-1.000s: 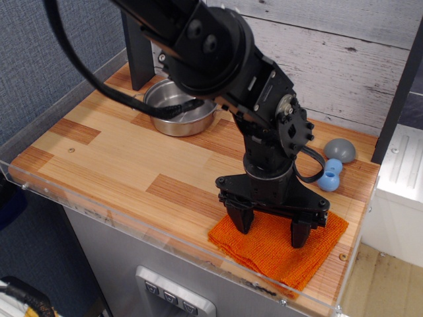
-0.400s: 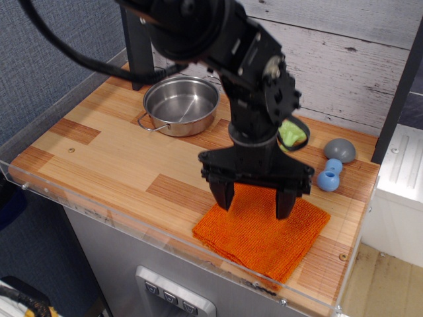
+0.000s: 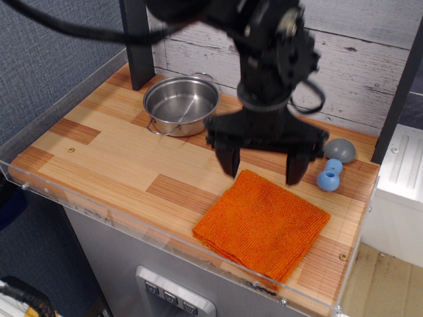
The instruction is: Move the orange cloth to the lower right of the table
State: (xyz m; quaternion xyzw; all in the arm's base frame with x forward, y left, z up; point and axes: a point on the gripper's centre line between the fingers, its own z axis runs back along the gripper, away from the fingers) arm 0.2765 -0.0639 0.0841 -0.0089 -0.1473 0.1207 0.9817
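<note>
The orange cloth (image 3: 262, 223) lies flat and folded on the table (image 3: 112, 155) at its near right, close to the clear front rim. My gripper (image 3: 263, 170) hangs open above the cloth's far edge, clear of it and holding nothing. One black finger (image 3: 228, 158) is at the left and the other at the right, spread wide.
A steel pot (image 3: 181, 104) stands at the back middle. A grey dome (image 3: 340, 150) and a blue two-ball toy (image 3: 329, 175) lie at the right edge. A dark post (image 3: 137, 43) rises at the back left. A clear acrylic rim (image 3: 99, 214) runs along the front.
The gripper has let go of the cloth and risen above it, moving back. The cloth slid slightly left between the first two frames and now lies still.
</note>
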